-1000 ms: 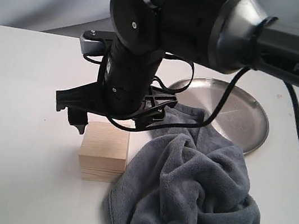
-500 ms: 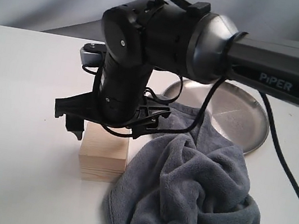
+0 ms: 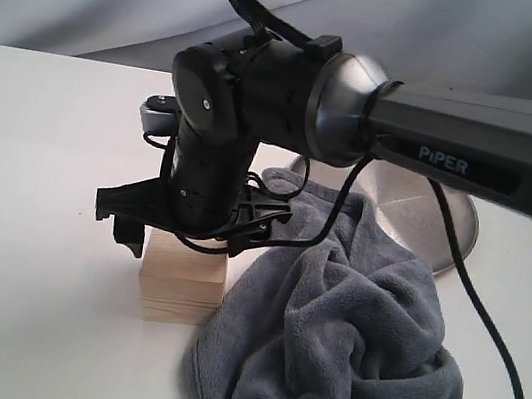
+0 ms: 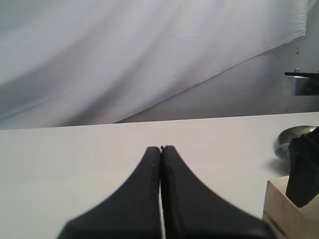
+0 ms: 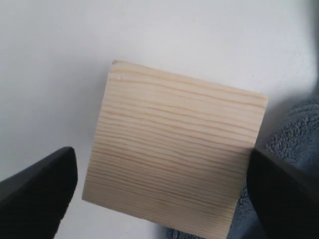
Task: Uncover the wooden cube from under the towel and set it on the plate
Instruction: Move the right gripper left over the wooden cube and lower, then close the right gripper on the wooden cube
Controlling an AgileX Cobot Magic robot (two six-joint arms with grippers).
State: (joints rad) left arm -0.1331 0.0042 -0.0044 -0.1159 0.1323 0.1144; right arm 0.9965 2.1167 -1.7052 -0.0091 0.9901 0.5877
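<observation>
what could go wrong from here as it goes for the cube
1. The towel lies against the wooden cube on one side; the open right gripper may pinch fleece along with it and drag the towel.
2. The cube sits skewed between the fingers, so it may twist as they shut.
3. The towel seems to overlap the plate rim; a cube set there could rest tilted.
</observation>
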